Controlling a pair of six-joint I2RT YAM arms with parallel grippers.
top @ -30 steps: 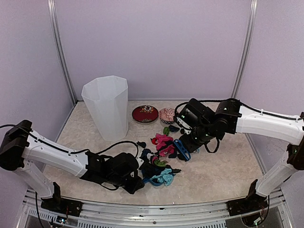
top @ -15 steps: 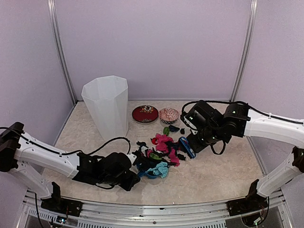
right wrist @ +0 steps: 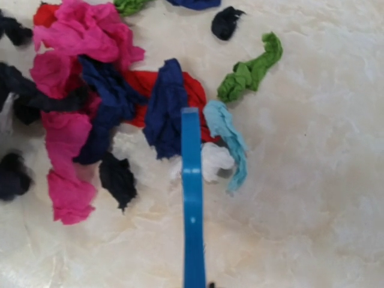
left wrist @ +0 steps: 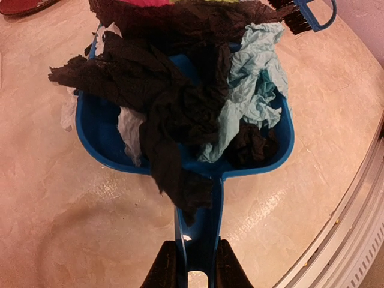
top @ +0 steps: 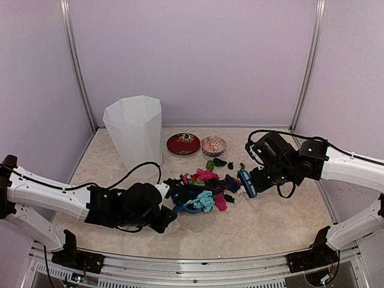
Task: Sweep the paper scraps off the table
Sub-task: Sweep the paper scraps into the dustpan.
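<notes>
The paper scraps lie heaped mid-table in pink, red, navy, black, green and teal. My left gripper is shut on the handle of the blue dustpan. Black and teal scraps fill the pan, and one black wad hangs over onto the handle. In the top view my right gripper is shut on the blue brush, just right of the heap. In the right wrist view the brush handle points at navy, red, white and teal scraps. A green scrap lies apart on the table.
A tall white bin stands at the back left. A red bowl and a pink patterned bowl sit behind the heap. The metal frame edge runs along the near side.
My right gripper has drawn the brush to the right, off the heap. My left gripper has moved up a little with the loaded dustpan.
</notes>
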